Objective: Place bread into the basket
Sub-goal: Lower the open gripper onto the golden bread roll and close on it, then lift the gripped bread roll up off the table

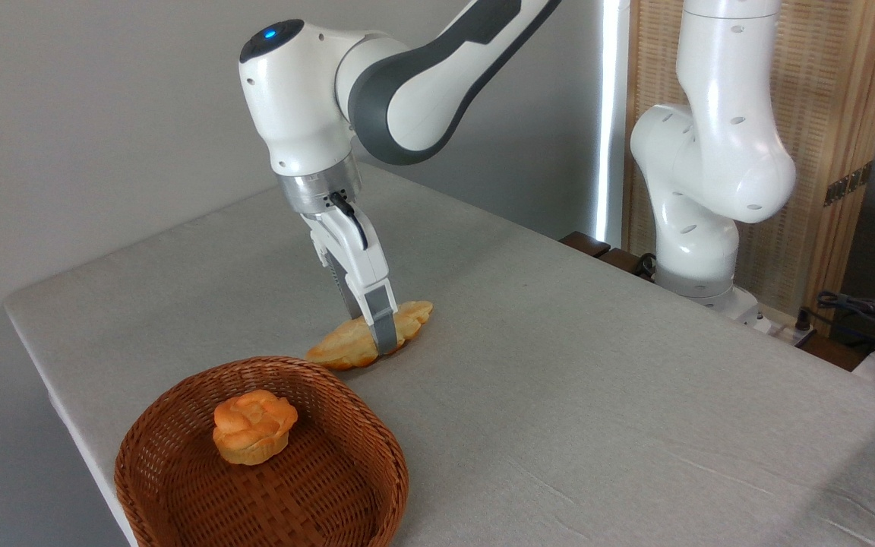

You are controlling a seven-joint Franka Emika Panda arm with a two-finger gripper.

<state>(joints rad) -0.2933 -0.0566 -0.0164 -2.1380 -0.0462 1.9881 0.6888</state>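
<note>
The bread point(340, 346), a long flat pale golden braided loaf, lies on the grey table just behind the basket's far rim. My gripper point(373, 338) points down on the loaf's middle, one finger in front of it and one behind, both still open around its sides. The loaf's underside still looks to be on the tabletop. The basket point(394, 465) is round, shallow, reddish-brown wicker and stands at the table's near left corner.
A small round orange-golden knotted bun point(254, 431) sits inside the basket. The table's left edge point(50, 387) runs close by the basket. The arm's white base point(699, 251) stands at the far right, with cables point(863, 311) beyond it.
</note>
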